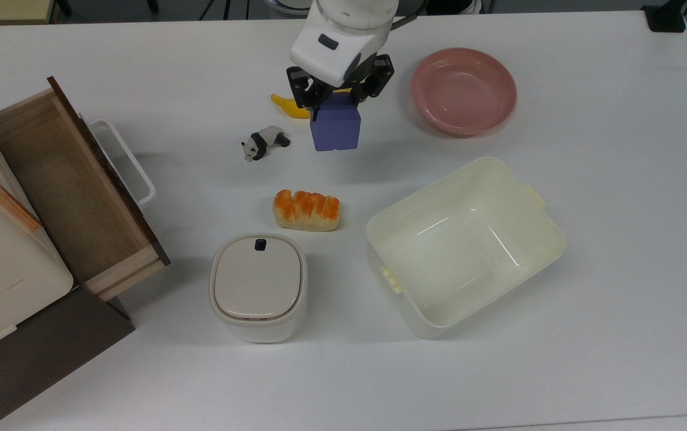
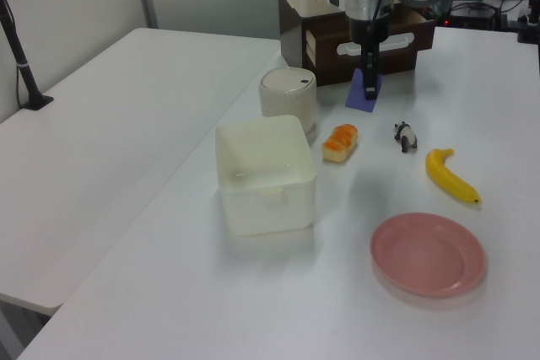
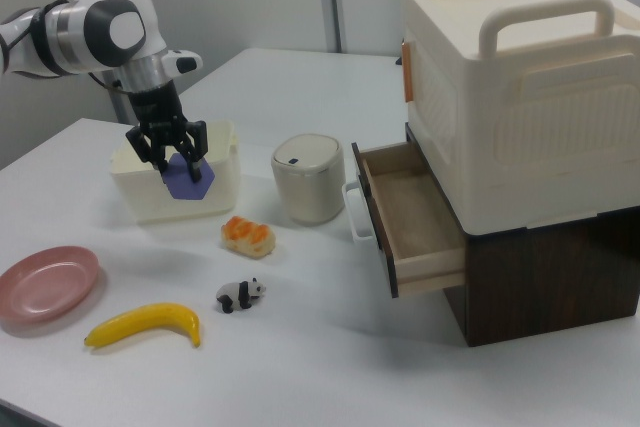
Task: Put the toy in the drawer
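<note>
A banana [image 3: 143, 325] lies near a pink plate [image 1: 464, 90] and bread loaf [image 1: 307, 210].

Readable text: none — no words, numbers or brand marks could be made out on any object.
Labels and signs: none legible — the surfaces looked plain in the top view, the left view and the right view.

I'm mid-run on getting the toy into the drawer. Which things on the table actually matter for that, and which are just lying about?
For the job:
toy panda, standing on the table
open drawer
gripper, jaws shut on the purple cube

Lying about:
banana
pink plate
bread loaf
lidded white bin
cream tub
</note>
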Tool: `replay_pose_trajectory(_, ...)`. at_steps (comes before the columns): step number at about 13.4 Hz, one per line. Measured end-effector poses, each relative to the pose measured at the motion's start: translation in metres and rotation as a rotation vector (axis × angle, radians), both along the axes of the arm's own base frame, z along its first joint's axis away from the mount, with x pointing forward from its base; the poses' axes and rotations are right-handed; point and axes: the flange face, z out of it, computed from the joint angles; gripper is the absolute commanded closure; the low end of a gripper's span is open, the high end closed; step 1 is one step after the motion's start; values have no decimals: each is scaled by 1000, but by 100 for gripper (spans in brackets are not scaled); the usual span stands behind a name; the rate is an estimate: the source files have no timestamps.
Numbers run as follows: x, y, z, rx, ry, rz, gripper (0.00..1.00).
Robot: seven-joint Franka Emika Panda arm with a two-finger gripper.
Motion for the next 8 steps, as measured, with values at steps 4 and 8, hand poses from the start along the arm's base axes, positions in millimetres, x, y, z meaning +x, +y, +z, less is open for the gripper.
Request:
replay_pose_trajectory(4, -25, 70, -28, -10, 96, 120, 86)
replay_pose_trajectory(8, -111, 194, -80, -59, 252, 343, 80)
